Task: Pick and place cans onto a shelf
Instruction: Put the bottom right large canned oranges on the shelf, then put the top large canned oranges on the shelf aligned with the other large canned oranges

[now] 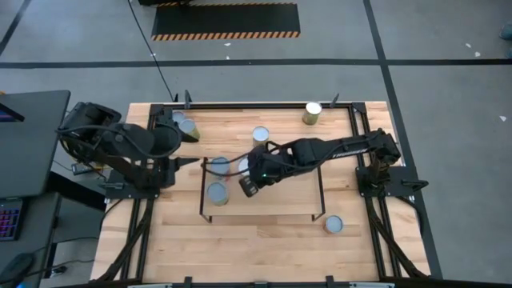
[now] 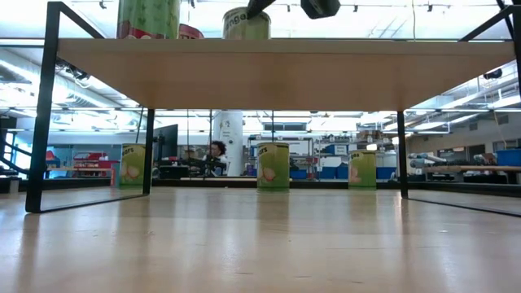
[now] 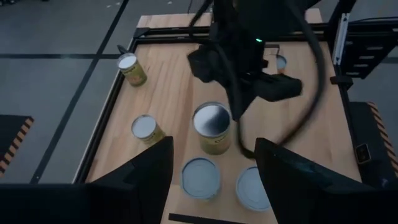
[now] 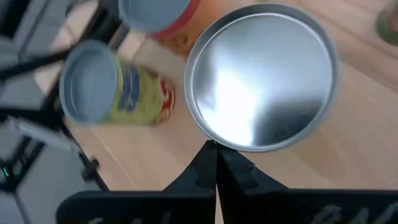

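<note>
Filling most of the right wrist view, a silver-topped can stands on the shelf just ahead of the right gripper, whose fingers are pressed together and hold nothing. Two more cans stand beside it. This looks like the moment just after a placement.

From above, the right gripper hangs over the shelf's left half, close to the three cans there. Off the shelf, one can stands at the table's far edge, one near the shelf's front right corner, and two at the far left. The shelf's right half is bare, so later cans have room.

At table height, the shelf's underside spans the frame, with cans on top.

Seen from the left wrist, the left gripper waits left of the shelf, fingers apart. Next the right arm must lift clear without knocking its neighbours.
</note>
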Controlling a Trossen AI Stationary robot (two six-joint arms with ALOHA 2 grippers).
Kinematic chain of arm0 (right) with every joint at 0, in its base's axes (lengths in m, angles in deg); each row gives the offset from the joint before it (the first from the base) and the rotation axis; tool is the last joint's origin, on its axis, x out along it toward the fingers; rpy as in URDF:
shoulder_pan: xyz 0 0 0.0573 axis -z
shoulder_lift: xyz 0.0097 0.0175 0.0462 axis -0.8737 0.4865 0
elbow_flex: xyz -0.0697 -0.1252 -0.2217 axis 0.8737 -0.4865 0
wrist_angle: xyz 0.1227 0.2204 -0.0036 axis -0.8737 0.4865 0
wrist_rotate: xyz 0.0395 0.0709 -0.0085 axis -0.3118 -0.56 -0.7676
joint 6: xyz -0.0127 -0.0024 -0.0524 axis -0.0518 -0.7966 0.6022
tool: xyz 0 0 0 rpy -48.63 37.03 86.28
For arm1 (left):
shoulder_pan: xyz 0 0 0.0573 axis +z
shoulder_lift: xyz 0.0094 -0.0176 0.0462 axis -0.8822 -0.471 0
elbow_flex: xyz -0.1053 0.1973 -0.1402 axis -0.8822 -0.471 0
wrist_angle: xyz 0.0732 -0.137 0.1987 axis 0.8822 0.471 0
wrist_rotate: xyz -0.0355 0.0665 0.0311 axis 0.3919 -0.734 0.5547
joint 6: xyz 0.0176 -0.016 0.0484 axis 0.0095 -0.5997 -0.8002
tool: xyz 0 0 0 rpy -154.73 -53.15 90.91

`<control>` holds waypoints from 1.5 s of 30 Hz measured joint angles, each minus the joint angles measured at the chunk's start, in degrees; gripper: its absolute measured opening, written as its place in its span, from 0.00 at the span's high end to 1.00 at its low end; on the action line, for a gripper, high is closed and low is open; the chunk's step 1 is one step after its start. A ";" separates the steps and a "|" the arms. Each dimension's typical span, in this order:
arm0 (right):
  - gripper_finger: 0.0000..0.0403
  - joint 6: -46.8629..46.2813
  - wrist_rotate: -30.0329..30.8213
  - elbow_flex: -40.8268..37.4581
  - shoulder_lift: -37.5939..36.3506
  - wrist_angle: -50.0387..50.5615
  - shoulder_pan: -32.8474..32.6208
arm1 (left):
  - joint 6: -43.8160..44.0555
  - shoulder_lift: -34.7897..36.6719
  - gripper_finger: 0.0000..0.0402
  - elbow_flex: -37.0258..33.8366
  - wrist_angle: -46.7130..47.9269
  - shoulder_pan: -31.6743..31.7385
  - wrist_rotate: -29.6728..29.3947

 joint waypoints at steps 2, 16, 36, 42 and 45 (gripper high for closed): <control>0.99 -1.93 0.56 0.04 -0.07 -0.14 0.02 | -0.80 0.12 0.42 -0.02 0.04 0.12 0.19; 0.99 2.49 -3.14 2.33 -1.56 10.21 1.08 | -1.14 1.27 0.42 -0.09 0.33 0.02 2.16; 0.96 10.05 21.61 3.15 -17.19 31.32 13.48 | -15.25 1.13 0.42 -0.09 -24.68 9.26 -6.74; 0.76 14.90 21.84 -1.44 -19.83 31.16 21.44 | -15.69 0.89 0.42 -0.23 -26.11 14.95 -4.75; 0.63 21.63 19.16 -5.73 -21.38 30.50 27.31 | -15.16 0.63 0.42 -0.63 -24.96 16.89 -4.62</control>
